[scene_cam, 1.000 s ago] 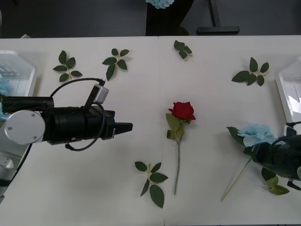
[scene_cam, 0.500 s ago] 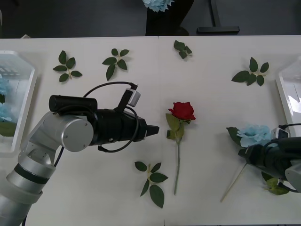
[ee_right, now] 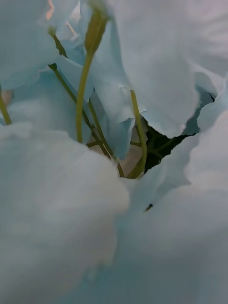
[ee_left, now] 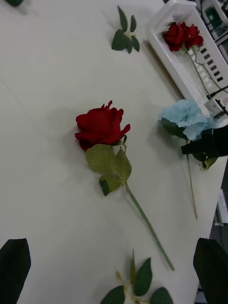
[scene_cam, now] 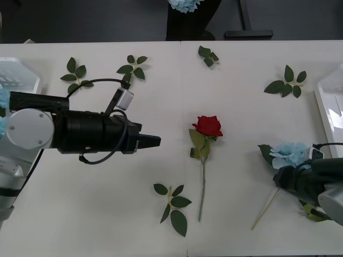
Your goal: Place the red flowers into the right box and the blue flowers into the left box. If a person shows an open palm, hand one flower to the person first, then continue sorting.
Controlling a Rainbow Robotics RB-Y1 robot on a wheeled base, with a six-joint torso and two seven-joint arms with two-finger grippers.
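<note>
white table (scene_cam: 241,107) carries all items. left box (scene_cam: 19,80) sits at the 9 o'clock edge with blue blooms inside; right box (scene_cam: 329,104) at the 3 o'clock edge, and the left wrist view shows red roses (ee_left: 183,34) already in it. left gripper (scene_cam: 153,142) is extended from 9 o'clock toward table centre, fingers (ee_left: 14,263) spread apart and holding nothing, evidently lined up on the lone red flower (scene_cam: 208,126), which lies just past centre with its stem trailing to 6 o'clock. right gripper (scene_cam: 284,179) is low at 4 o'clock, right against the blue flower (scene_cam: 289,152); its wrist camera is pressed into pale petals (ee_right: 142,71), so whether it is clenched cannot be told. it appears positioned for a pickup. compared with half a second ago, the left gripper has drawn back from the rose toward 9 o'clock; the right gripper has barely shifted. both flowers lie unmoved.
</note>
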